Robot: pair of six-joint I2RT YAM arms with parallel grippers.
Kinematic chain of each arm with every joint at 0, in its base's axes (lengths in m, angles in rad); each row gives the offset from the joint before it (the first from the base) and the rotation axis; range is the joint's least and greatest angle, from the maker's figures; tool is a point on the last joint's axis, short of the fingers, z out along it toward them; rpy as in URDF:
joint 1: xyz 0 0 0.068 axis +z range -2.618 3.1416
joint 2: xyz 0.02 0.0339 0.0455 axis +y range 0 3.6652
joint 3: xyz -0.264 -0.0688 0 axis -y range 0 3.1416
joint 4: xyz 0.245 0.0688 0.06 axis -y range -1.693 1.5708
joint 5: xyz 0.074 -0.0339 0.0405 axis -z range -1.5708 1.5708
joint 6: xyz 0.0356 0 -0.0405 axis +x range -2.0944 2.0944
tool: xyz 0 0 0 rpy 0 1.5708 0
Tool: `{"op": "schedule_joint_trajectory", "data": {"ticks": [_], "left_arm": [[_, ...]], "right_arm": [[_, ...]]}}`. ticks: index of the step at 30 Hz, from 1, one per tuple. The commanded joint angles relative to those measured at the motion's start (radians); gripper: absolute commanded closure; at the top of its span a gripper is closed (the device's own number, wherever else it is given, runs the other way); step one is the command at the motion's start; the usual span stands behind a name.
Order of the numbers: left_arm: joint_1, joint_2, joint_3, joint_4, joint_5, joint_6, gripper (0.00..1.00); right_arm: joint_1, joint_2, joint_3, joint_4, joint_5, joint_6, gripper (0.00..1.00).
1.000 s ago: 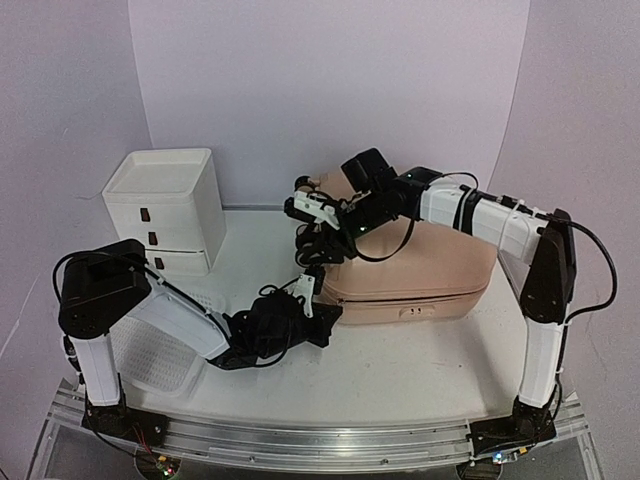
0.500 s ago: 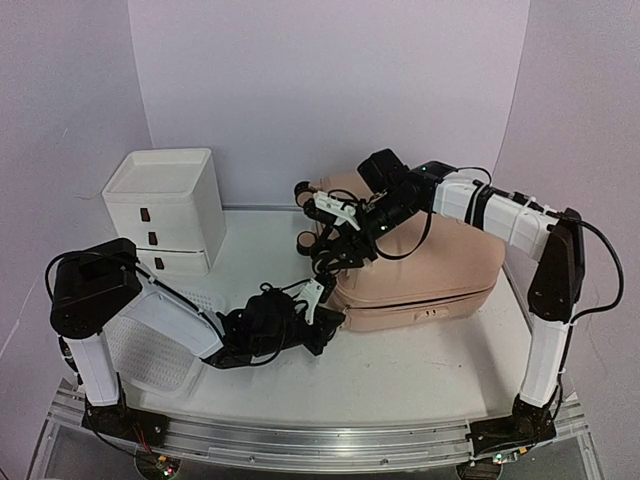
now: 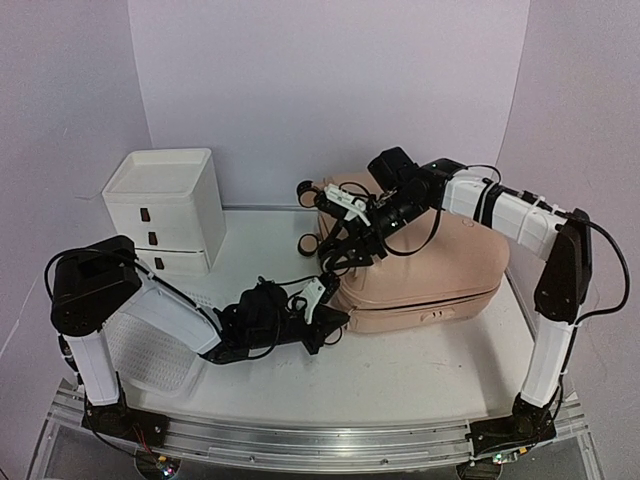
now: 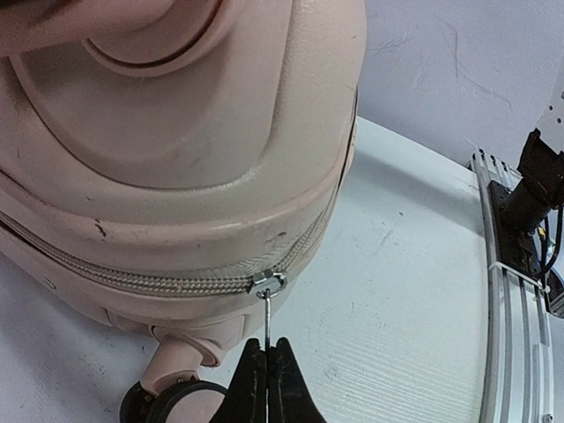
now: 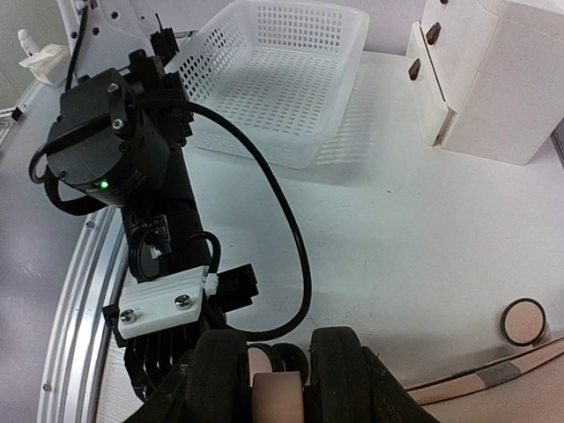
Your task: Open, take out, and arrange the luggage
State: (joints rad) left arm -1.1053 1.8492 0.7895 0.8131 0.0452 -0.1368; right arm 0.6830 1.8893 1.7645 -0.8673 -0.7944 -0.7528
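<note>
Status, left to right: drawer unit (image 3: 165, 210) at the far-left corner of the bench (image 3: 420, 375), mesh basket (image 3: 150, 352) by the near-left edge, neither in play. Left pincer (image 3: 332, 318) lies low mid-bench at the luggage's near-left corner, jaws fully closed on the zipper pull (image 4: 267, 328). Left wrist view shows the pull hanging from the slider (image 4: 269, 284) on the corner curve, just above a caster (image 4: 176, 379). Teeth left of the slider are meshed. The seam right of it looks dark, possibly parted, can't confirm. Luggage (image 3: 440, 265) lies flat on the right half of the bench, toward the far edge, shells together, lid not raised. Right pincer (image 3: 345, 248) is at its left end, jaws about half-spread and clamped on a pink caster mount (image 5: 278, 388), presumably bracing the case. My read: early in step one, zipper run partly done at best. Left to do: finish the zip round the edge, lift the lid, take out whatever's inside (nothing visible yet), arrange it.
</note>
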Motion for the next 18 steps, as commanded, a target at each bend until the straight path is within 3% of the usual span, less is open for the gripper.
{"op": "schedule_joint_trajectory", "data": {"ticks": [1, 8, 18], "left_arm": [[0.11, 0.027, -0.032, 0.062, -0.096, -0.08, 1.0], [0.133, 0.118, -0.052, 0.238, -0.012, -0.164, 1.0], [0.186, 0.172, -0.017, 0.252, 0.001, -0.243, 1.0]], "right_arm": [[-0.138, -0.021, 0.063, -0.348, -0.043, 0.171, 1.0], [-0.151, -0.028, 0.034, -0.351, -0.077, 0.17, 1.0], [-0.152, -0.088, -0.063, -0.379, -0.144, 0.017, 1.0]]}}
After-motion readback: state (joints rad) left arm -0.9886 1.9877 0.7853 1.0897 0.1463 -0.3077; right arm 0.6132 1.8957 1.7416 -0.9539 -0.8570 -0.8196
